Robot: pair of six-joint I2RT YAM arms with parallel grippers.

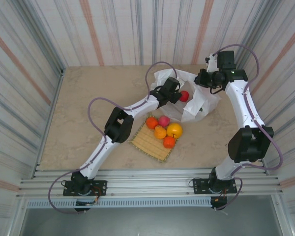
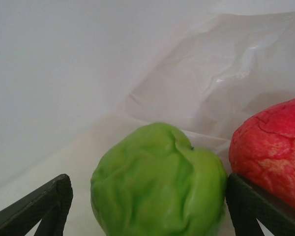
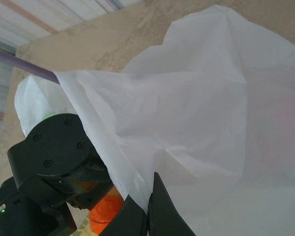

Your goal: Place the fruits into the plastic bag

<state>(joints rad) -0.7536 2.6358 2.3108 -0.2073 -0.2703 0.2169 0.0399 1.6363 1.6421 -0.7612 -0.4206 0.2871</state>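
Where the left fingers (image 2: 42,209) reach into the mouth of the plastic bag (image 2: 226,73), a green fruit (image 2: 160,184) sits between them. It is glossy, lumpy and dimpled, with a small dark speck near its top. These fingers stand wide apart. The one on the left of the wrist view is clear of the fruit, with bare film showing in the gap. The one on the right is just beside it, and I cannot tell whether they touch. Just beyond that finger lies a red fruit (image 2: 273,147), its skin pink-red and veined with paler cracks. Both fruits rest on the bag's thin, creased, translucent white film, which rises behind them.

From above, the bag lies crumpled at the far middle of the counter (image 1: 88,88), with the red fruit showing at its opening. The right fingers (image 3: 157,216) are closed tight on a fold of the bag's edge and hold it up. Five more fruits (image 1: 174,130) are bunched on a woven straw-coloured mat (image 1: 147,145) on the near side of the bag, apart from both sets of fingers. Two are orange, one pink, one yellow-orange and one red-orange.
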